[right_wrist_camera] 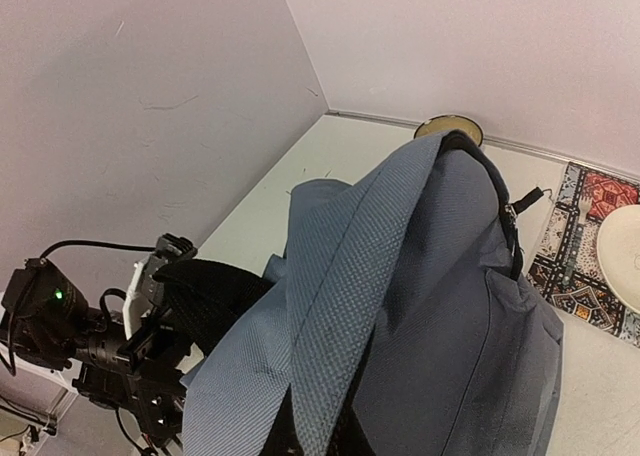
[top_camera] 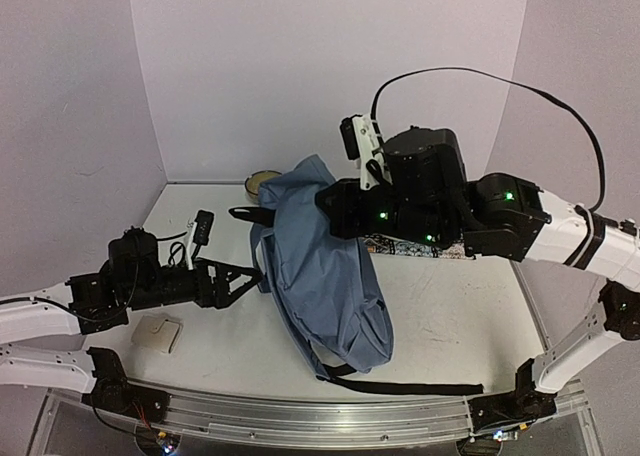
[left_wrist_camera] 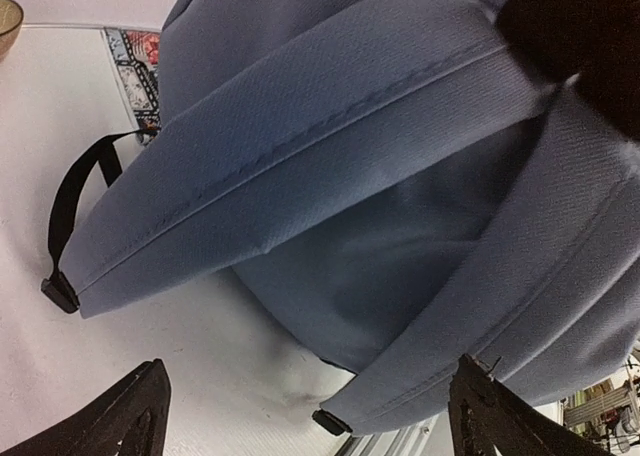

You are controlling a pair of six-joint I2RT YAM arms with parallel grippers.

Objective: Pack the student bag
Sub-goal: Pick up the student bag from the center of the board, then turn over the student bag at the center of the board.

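At left, we see the left gripper (top_camera: pixel 243 281) with its jaws spread wide, aimed at the student bag (top_camera: pixel 325 276) and just short of it. A small beige pad (top_camera: pixel 158 333) lies nearby on the table (top_camera: pixel 450 316). At centre the bag slumps on the table, its top hoisted by the right gripper (top_camera: pixel 335 201), which is clenched on a fold of fabric. We judge packing barely begun: nothing is visibly going in.

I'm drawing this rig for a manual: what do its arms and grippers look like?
The left arm and right arm have white links and black joint housings with small green lights. The left gripper has black, open-framed triangular fingers; the right gripper is black too. A black cable arcs over the right arm.
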